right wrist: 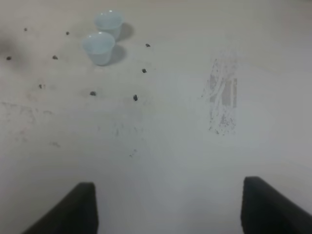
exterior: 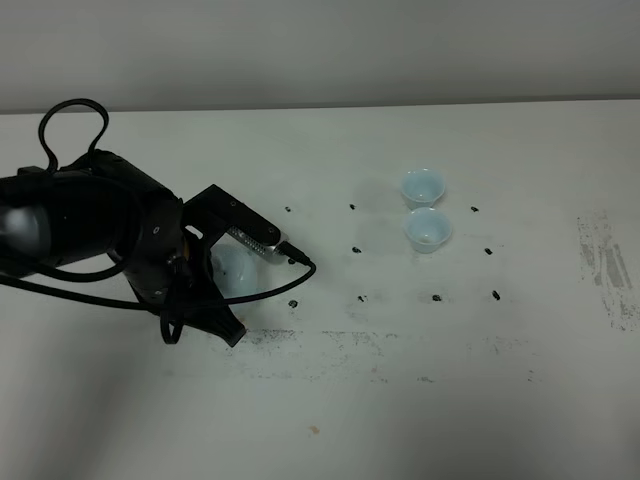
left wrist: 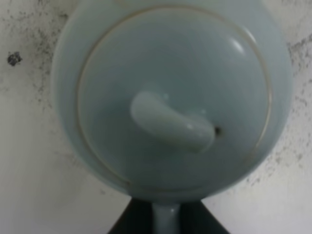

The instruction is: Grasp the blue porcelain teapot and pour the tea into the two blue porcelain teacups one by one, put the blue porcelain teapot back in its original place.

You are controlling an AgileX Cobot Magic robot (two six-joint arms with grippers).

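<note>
Teapot (left wrist: 170, 97) handle clamped between left pincer (left wrist: 166, 214) fingers.

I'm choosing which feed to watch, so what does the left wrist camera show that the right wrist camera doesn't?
Only the left wrist view: the blue porcelain teapot from above, filling the frame, its handle held by the left tool. Only the right wrist view: the two blue porcelain teacups close together, a grey scuff patch, and the right tool open, holding nothing. Both: the white table with dark specks.
</note>
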